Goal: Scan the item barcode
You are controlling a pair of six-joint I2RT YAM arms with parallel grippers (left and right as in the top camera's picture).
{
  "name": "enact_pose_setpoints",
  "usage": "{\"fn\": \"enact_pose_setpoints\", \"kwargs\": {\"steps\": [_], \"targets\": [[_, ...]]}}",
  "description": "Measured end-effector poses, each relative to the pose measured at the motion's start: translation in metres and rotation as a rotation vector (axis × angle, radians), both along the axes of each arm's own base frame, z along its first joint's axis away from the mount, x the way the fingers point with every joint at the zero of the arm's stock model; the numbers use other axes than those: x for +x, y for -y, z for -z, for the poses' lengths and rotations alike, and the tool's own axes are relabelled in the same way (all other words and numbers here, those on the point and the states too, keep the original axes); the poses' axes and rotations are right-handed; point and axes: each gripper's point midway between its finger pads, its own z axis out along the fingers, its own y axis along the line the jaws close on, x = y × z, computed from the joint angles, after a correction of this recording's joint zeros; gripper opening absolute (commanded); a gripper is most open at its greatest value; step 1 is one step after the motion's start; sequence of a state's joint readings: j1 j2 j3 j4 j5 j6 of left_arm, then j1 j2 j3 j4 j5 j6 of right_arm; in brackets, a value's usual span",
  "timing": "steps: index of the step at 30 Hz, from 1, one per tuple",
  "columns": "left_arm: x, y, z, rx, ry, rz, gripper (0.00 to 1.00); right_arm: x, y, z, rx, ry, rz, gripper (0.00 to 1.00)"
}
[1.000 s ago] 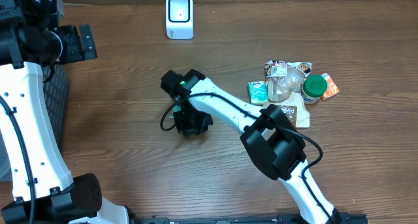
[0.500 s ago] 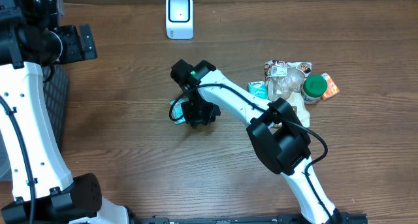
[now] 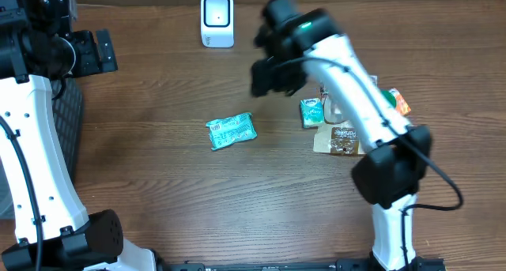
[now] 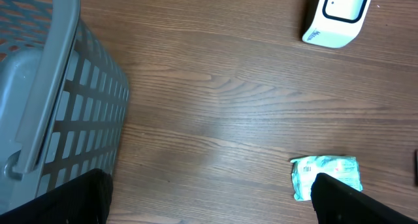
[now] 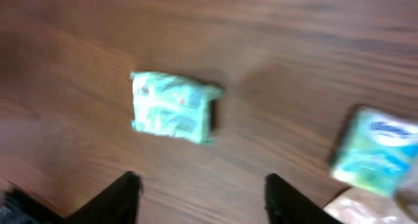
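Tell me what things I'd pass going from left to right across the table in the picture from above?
gray basket → teal packet → small blue-green pack → jar with the green lid

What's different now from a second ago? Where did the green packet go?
The right gripper let go of the teal packet and swung away toward the far side of the table, its jaws now open. The packet lies by itself on the wood. The white scanner, the pile of items and the left gripper stayed put.
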State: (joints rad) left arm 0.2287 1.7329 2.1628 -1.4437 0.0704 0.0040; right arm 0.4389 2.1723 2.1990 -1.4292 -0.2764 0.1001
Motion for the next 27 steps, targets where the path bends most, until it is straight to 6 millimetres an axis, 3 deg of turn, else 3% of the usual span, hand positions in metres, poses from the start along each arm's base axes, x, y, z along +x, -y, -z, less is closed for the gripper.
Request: {"fn": "enact_pose_setpoints", "kwargs": {"steps": [4, 12, 20, 27], "targets": [[0.000, 0.000, 0.000, 0.000, 0.001, 0.000, 1.00, 0.010, 0.012, 0.021, 0.041, -0.017, 0.005, 0.67], [0.000, 0.000, 0.000, 0.000, 0.001, 0.000, 1.00, 0.000, -0.010, 0.093, 0.162, -0.067, -0.053, 0.67], [0.000, 0.000, 0.000, 0.000, 0.000, 0.000, 1.00, -0.010, -0.026, 0.117, 0.278, -0.080, -0.086, 0.67], [0.000, 0.000, 0.000, 0.000, 0.001, 0.000, 0.99, -0.013, -0.028, 0.118, 0.301, -0.089, -0.091, 0.67]]}}
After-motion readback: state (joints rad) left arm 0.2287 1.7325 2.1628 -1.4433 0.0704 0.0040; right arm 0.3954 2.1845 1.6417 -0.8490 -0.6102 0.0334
